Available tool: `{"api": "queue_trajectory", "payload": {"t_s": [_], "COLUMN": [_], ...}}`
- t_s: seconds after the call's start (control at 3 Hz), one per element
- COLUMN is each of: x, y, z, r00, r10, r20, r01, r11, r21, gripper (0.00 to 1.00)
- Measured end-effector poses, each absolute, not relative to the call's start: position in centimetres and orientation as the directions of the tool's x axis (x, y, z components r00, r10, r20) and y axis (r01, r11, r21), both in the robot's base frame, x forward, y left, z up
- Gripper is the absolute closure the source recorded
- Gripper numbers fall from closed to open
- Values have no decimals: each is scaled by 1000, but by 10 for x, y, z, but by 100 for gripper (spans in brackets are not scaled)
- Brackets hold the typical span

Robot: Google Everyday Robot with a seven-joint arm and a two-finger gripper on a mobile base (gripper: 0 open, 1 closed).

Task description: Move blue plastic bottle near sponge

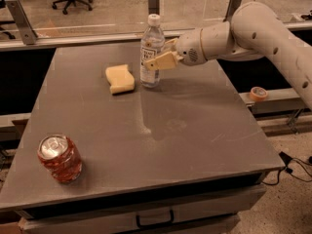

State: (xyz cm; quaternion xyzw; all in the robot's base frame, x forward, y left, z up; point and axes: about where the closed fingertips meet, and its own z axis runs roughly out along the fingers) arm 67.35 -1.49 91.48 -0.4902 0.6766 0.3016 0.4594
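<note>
Now | gripper fingers point(158, 61) opening around blue plastic bottle point(152, 40) | upright just beside sponge point(120, 78)

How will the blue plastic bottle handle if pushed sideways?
Likely tippy: the blue plastic bottle is tall and narrow, so a high push could topple it. The gripper is opening around it at label height, beside the sponge; the thin clear walls may flex. The smooth table probably lets it slide.

Near the desk's point(195, 130) far edge, the gripper point(155, 57) is opening around the upright blue plastic bottle point(152, 38), just beside the sponge point(120, 78) (not touching it). A red can point(59, 158) stands by the near-left corner.
</note>
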Motion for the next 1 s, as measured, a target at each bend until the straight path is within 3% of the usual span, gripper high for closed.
{"api": "queue_trajectory", "payload": {"t_s": [1.0], "x": [671], "y": [8], "z": [902], "r00": [-142], "r10": [-364], "r20": [-921], "r01": [-941], "r11": [338], "r21": [11], "gripper": [12]}}
